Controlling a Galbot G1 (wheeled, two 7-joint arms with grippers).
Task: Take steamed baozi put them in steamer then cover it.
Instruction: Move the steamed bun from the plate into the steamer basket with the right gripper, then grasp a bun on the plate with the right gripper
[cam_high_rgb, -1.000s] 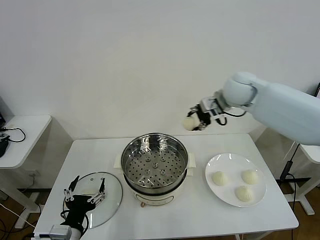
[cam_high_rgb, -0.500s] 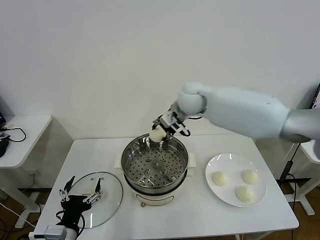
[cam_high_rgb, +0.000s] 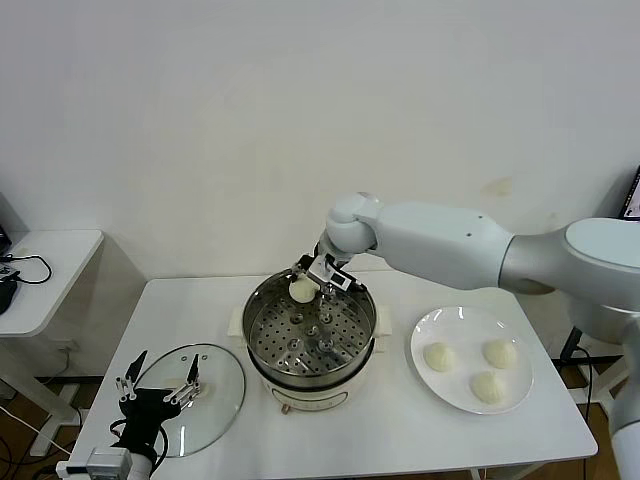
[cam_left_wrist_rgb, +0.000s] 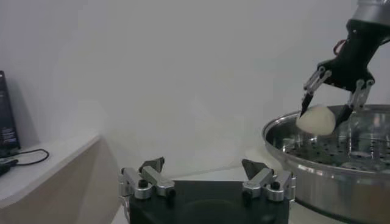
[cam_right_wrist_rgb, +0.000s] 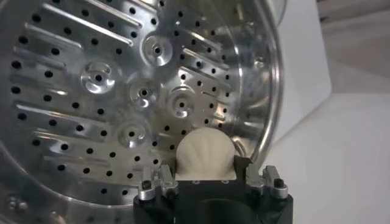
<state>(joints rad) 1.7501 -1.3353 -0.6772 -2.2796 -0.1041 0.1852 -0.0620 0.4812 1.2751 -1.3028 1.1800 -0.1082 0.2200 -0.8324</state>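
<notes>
right gripper (cam_high_rgb: 305, 283) is seen over the far rim of the steamer (cam_high_rgb: 311, 330), its fingers clamped on one baozi (cam_high_rgb: 301, 290), which is held just above the perforated tray, not resting on it. directly below the gripper, in the right wrist view, the same baozi (cam_right_wrist_rgb: 205, 154) is pinched between the fingers, with the holed tray (cam_right_wrist_rgb: 122, 91) spread beneath and beyond it. well off to the gripper's right side, three more baozi (cam_high_rgb: 484, 368) are laid on a white plate (cam_high_rgb: 440, 329), apart from the steamer. on the near left of the table, well away from the right gripper, the left gripper (cam_high_rgb: 160, 388) is held with its jaws spread wide, empty, above the glass cover (cam_high_rgb: 218, 405), which lies flat beside the steamer's base.
</notes>
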